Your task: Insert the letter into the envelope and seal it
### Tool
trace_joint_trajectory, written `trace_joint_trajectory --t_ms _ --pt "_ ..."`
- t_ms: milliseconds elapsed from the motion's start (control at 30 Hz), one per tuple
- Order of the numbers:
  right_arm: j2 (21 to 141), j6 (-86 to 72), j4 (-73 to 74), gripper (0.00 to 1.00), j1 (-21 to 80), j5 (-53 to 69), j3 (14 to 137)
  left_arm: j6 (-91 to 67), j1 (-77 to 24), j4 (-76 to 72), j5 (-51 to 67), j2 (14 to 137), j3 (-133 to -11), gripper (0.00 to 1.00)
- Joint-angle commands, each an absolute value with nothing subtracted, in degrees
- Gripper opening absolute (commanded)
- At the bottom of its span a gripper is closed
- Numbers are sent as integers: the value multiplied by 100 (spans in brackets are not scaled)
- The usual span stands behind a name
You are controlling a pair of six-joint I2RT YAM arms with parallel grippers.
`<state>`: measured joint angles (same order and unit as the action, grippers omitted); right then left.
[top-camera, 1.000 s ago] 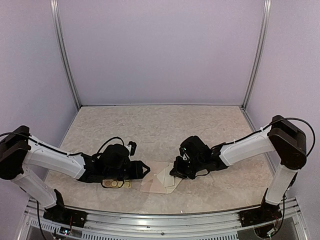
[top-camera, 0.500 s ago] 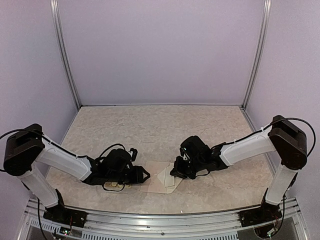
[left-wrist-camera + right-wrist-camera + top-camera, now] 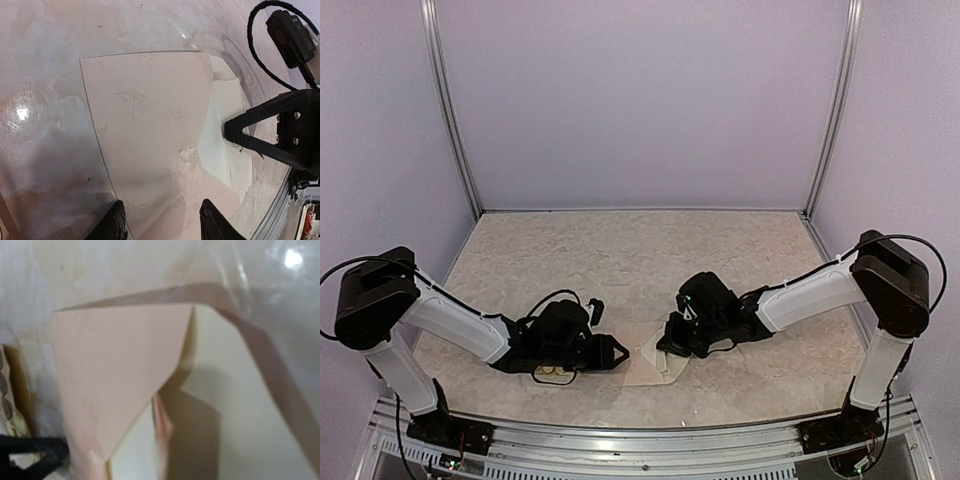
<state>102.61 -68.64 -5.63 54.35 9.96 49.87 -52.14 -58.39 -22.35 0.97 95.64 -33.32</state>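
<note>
Fingers [image 3: 117, 226] of left gripper [image 3: 162, 221] hung spread and empty over the envelope [image 3: 150, 125] by the near edge of the counter [image 3: 620, 250], likely to pin it, while right gripper [image 3: 667, 348], grip unclear, rested on the letter [image 3: 222, 147] at its mouth.

The envelope [image 3: 110, 370] is a plain pale pinkish-beige, and the letter [image 3: 250, 415] is a plain cream. The worktop [image 3: 620, 255] is beige, mottled like marble. My left gripper [image 3: 618, 352] and right gripper [image 3: 667, 345] are black, on white arms with black joints.
</note>
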Motion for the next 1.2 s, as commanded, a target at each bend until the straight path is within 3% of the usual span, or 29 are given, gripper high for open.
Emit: trace_joint_trajectory --t_ms 0,167,400,533,667,833,1167 --pt "10556 -6798 -808 0 5467 1186 5208 -5291 -5986 -2021 226 9753 -3409 47" --pt "10471 -6661 -621 1 5462 1081 5212 -5308 -5994 -1914 84 9681 -3398 47" --pt "9910 -6291 458 38 5465 503 5278 -5223 -5988 -1495 -216 9212 -3434 47" --pt "9695 -6055 1067 48 5476 182 5382 -5165 -5932 -1327 -319 8869 -3445 48" --pt "9827 -5876 1241 48 5473 202 5517 -5112 -5779 -1331 -290 8768 -3420 48" --pt "10146 -5810 973 39 5484 457 5647 -5052 -5628 -1524 -132 8968 -3419 48" --pt "10654 -5732 1150 43 5527 516 6051 -5060 -5596 -1900 182 9503 -3482 47"
